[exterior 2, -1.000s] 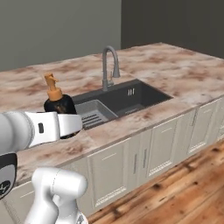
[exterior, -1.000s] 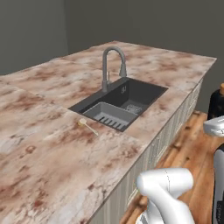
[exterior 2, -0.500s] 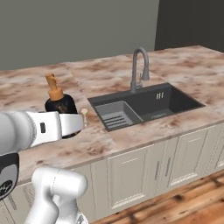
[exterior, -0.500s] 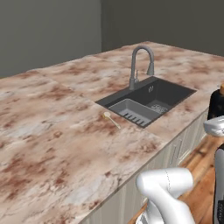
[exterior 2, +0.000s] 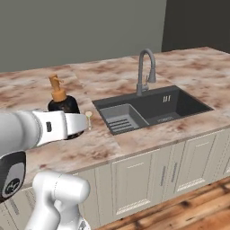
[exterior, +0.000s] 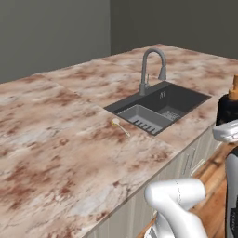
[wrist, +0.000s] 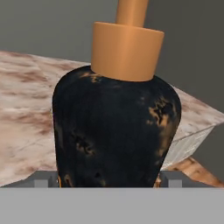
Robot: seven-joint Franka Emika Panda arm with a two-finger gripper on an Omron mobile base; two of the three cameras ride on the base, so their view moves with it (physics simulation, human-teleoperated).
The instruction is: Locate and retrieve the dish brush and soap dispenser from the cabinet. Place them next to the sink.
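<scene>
The soap dispenser [wrist: 116, 127], a squat black bottle with a copper-orange pump, stands upright between my fingers, and my gripper [wrist: 112, 177] is shut on its lower body. I also see the soap dispenser [exterior 2: 63, 102] held above the counter's front left part, and at the right edge in the left base view [exterior: 228, 108]. The dish brush [exterior: 120, 125] lies flat on the counter just left of the sink [exterior: 186, 100]. From the right, the dish brush [exterior 2: 88, 117] sits between the bottle and the sink [exterior 2: 188, 105]. The cabinet is in view under the counter.
A grey gooseneck tap [exterior 2: 144, 69] rises behind the basin, and a grey rack [exterior 2: 119, 119] fills its left half. The marble counter [exterior: 56, 153] stretches wide to the left. Cream cupboard fronts [exterior 2: 170, 173] and a wooden floor lie below.
The whole picture has shifted: the base has driven, so the sink sits further right in both base views. The bottle stays in my grip.
</scene>
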